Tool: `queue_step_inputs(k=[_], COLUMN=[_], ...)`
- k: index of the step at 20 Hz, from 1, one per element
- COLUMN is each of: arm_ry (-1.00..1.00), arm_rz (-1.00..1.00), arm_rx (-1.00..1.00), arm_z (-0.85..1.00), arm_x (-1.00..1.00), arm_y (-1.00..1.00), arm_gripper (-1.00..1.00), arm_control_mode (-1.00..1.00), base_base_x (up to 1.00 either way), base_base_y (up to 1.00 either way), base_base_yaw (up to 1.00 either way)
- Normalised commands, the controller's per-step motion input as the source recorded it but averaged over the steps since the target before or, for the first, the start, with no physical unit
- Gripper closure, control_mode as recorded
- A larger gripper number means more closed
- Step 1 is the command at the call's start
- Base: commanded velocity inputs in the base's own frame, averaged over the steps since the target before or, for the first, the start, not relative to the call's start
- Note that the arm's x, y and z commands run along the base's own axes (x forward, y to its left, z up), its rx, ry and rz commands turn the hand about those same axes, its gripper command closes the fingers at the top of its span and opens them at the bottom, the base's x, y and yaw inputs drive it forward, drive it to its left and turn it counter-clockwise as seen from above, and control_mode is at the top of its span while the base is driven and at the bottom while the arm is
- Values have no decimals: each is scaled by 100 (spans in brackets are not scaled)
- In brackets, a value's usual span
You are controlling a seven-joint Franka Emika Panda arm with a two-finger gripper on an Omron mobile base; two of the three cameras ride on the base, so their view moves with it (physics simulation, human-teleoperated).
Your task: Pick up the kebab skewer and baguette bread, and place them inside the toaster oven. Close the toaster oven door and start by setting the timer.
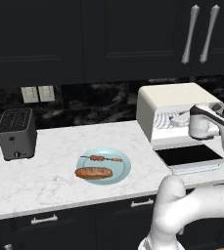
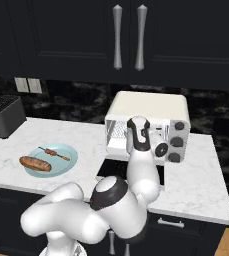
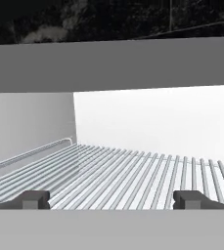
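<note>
The cream-white toaster oven [image 1: 172,97] [image 2: 151,105] stands at the back of the counter. Its door [image 1: 189,156] is folded down flat in front of it. My gripper [image 3: 111,200] is open and empty at the oven's mouth, with its fingertips [image 3: 33,199] wide apart over the front of the bare wire rack [image 3: 133,171]. The hand [image 1: 201,123] [image 2: 138,132] hovers above the lowered door. The kebab skewer [image 1: 101,158] [image 2: 53,153] and the baguette bread [image 1: 93,172] [image 2: 35,163] lie side by side on a light blue plate [image 1: 123,168] [image 2: 66,160], left of the oven and well away from the gripper.
A dark grey slot toaster [image 1: 16,133] [image 2: 1,116] stands at the far left of the marble counter [image 1: 50,180]. The oven's knobs [image 2: 176,142] are on its right side panel. Dark upper cabinets with silver handles [image 1: 189,34] hang above. Wall outlets [image 1: 37,93] are behind the slot toaster.
</note>
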Motion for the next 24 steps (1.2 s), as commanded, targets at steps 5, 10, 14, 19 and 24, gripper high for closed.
queue_step_inputs(k=[5,10,14,19,24], arm_ry=[8,35,30,27,6], arm_rz=[2,2,4,5,15], arm_rx=[3,0,0,0,-1], arm_z=[-61,-36,-30,-20,83], arm_x=[-72,-71,-99,-96,-17], arm_y=[-26,-9,-29,-33,20], arm_gripper=[-100,-100,-100,-100,-100], arm_control_mode=[-100,-100,-100,-100,-100], base_base_x=[0,0,0,0,0], base_base_y=[0,0,0,0,0], base_base_yaw=[0,0,0,0,0])
